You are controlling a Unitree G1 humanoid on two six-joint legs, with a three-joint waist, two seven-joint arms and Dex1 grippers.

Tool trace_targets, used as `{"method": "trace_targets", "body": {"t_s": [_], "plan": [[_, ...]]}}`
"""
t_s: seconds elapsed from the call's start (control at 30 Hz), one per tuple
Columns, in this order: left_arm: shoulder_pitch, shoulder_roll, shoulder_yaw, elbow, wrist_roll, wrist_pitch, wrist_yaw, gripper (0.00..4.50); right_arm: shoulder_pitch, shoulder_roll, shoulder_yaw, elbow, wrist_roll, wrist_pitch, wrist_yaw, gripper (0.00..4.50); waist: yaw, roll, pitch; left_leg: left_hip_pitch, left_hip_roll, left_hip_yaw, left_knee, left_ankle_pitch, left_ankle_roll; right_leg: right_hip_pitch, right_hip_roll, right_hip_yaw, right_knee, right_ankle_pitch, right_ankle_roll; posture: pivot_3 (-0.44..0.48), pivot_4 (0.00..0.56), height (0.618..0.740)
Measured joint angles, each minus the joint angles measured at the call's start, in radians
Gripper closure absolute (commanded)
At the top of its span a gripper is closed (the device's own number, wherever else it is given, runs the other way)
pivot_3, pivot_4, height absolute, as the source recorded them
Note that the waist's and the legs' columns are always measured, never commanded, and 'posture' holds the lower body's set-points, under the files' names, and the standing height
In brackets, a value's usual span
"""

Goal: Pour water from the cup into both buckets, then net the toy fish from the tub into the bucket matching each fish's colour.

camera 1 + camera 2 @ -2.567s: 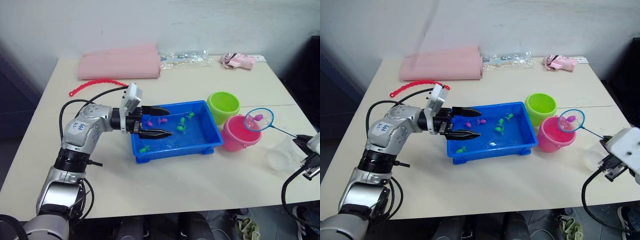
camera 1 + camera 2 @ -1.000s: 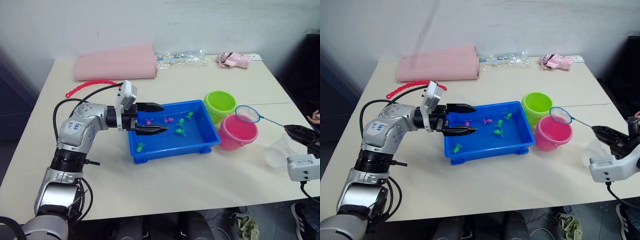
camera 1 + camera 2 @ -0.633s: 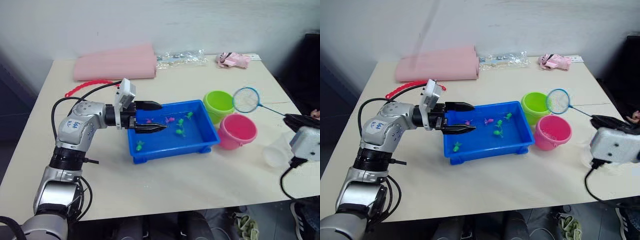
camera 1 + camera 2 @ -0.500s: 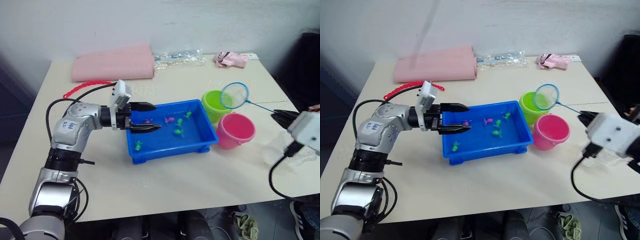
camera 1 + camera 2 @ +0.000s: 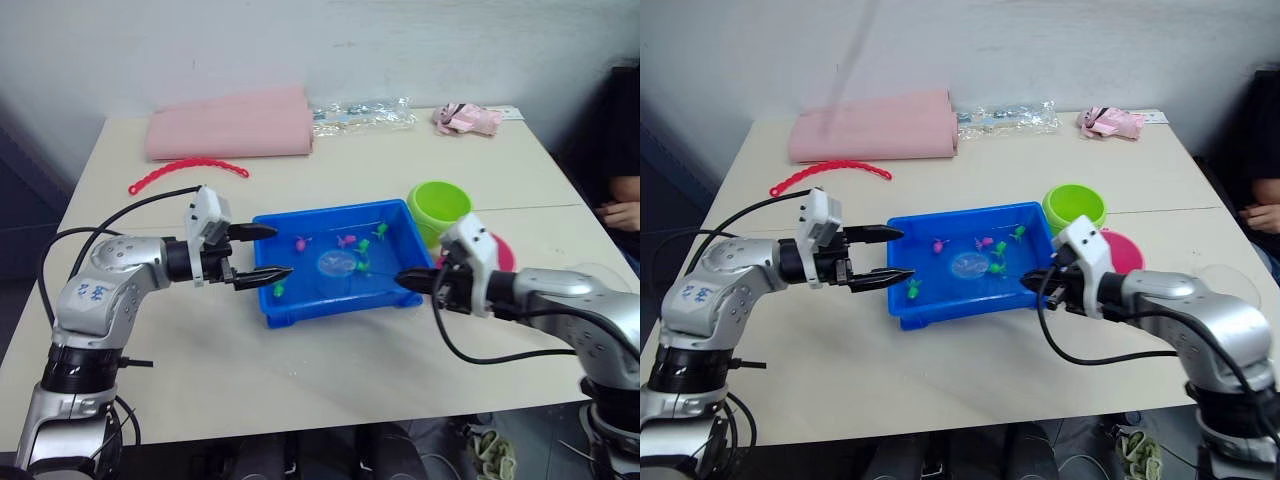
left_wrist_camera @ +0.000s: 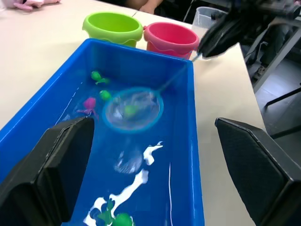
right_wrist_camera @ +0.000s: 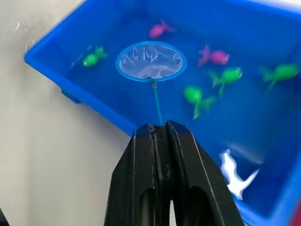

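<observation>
While dipped, unmarked net

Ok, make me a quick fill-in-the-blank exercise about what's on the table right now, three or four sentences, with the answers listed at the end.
1. The right gripper is shut on the handle of the ____.
2. The net's hoop sits inside the blue ____.
3. The left gripper is ____, with nothing between its fingers.
4. The bucket farther from the robot is lime green; the nearer one is ____.

Missing words: net; tub; open; pink
</observation>
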Motion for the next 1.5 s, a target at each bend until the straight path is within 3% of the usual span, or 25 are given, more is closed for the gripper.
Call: {"method": "trace_targets", "body": {"t_s": [0.17, 0.57, 0.8, 1.1, 1.3, 1.5], "plan": [[0.049, 0.012, 0.047, -0.055, -0.018, 0.03, 0.043, 0.01, -0.054, 0.015, 0.044, 0.103, -0.044, -0.003, -0.019, 4.5, 0.002, 0.0, 0.0, 0.0, 0.0, 0.001, 0.0, 0.0, 0.0, 0.0, 0.0, 0.0, 0.0, 0.001, 0.001, 0.0, 0.15, 0.738], [0.059, 0.018, 0.072, -0.091, -0.042, 0.057, 0.093, 0.01, -0.157, 0.135, -0.027, 0.276, -0.111, -0.002, -0.146, 4.5, 0.0, 0.0, 0.0, 0.0, 0.0, 0.003, -0.001, 0.0, 0.0, -0.001, 0.0, 0.001, 0.0, 0.001, 0.001, 0.0, 0.15, 0.738], [0.024, -0.001, 0.054, -0.073, -0.043, 0.049, 0.091, 0.01, -0.165, 0.142, -0.072, 0.247, -0.094, 0.07, -0.168, 4.5, 0.001, 0.0, 0.0, 0.0, 0.0, 0.003, -0.001, 0.0, 0.0, -0.002, 0.0, 0.002, 0.0, 0.001, 0.001, 0.0, 0.15, 0.738], [-0.004, -0.015, 0.011, -0.033, -0.042, 0.024, 0.069, 0.01, -0.134, 0.091, -0.164, 0.074, -0.006, 0.218, -0.168, 4.5, 0.0, 0.0, 0.0, 0.0, 0.0, 0.005, -0.003, 0.0, 0.0, -0.003, 0.001, 0.003, -0.001, 0.001, 0.001, 0.0, 0.15, 0.738], [-0.029, -0.018, 0.001, -0.006, -0.042, 0.009, 0.063, 0.01, -0.105, 0.012, -0.176, 0.06, -0.012, 0.221, -0.167, 4.5, 0.001, 0.0, 0.0, 0.0, 0.0, 0.005, -0.003, 0.0, 0.0, -0.003, 0.001, 0.003, -0.001, 0.001, 0.001, 0.0, 0.15, 0.738], [-0.032, -0.022, -0.01, 0.002, -0.04, -0.001, 0.062, 0.01, -0.09, 0.004, -0.164, 0.07, -0.039, 0.188, -0.167, 4.5, 0.0, 0.0, 0.0, 0.0, 0.0, 0.005, -0.004, 0.0, 0.0, -0.003, 0.001, 0.003, -0.001, 0.001, 0.001, 0.0, 0.15, 0.738]]}}
